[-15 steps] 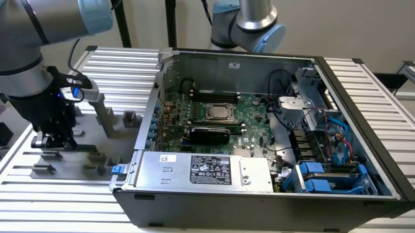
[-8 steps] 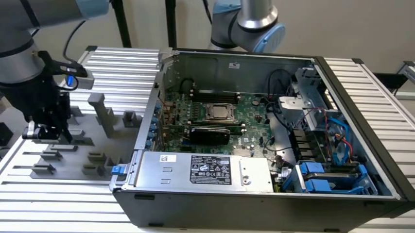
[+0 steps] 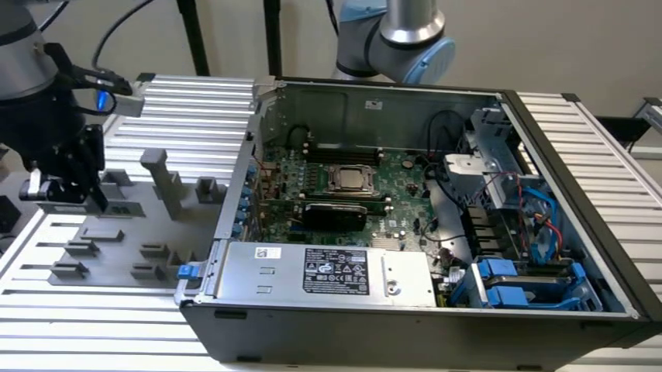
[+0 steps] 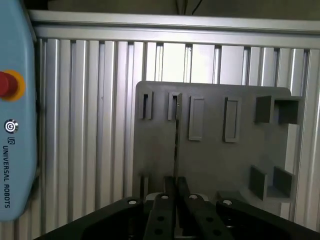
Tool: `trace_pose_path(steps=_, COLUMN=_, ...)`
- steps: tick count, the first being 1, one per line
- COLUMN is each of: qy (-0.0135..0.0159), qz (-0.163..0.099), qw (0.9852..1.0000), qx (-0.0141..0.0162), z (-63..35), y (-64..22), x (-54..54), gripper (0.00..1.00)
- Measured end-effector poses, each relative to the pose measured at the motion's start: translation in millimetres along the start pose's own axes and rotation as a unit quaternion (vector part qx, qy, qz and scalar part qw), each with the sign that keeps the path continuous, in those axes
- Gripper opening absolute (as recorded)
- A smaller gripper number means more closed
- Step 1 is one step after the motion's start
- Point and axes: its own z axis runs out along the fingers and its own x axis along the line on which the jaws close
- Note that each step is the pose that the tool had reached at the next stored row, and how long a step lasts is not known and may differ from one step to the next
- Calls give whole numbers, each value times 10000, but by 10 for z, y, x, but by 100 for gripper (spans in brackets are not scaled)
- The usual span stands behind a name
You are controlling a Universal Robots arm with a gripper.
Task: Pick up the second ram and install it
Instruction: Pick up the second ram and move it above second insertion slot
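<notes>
The second ram is being clasped edge-on by the clenched hand, reaching out ahead of it above the grey fixture plate, seemingly to stand upright for slotting.

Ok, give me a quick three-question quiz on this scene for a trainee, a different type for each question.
1. True or false: the claw is inside the computer case.
2. What sits between the claw's fingers? A) a screwdriver B) the thin memory stick, seen edge-on C) a coin
3. Fill in: in the exterior view, the grey holder plate lies on the case's ___ side.

Key
1. False: the claw is over the holder plate, outside the case.
2. B
3. Left (the exterior view's left).
</notes>
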Motion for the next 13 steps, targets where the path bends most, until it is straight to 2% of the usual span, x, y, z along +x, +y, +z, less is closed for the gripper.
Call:
trace_pose_path(steps=3, qy=-2, qz=-12, qw=10000, qx=0, z=-138, y=-64, x=6, gripper=14)
trace_pose_path(steps=13, qy=-23, qz=-34, qw=10000, qx=1, z=-585, y=-370, x=25, gripper=14)
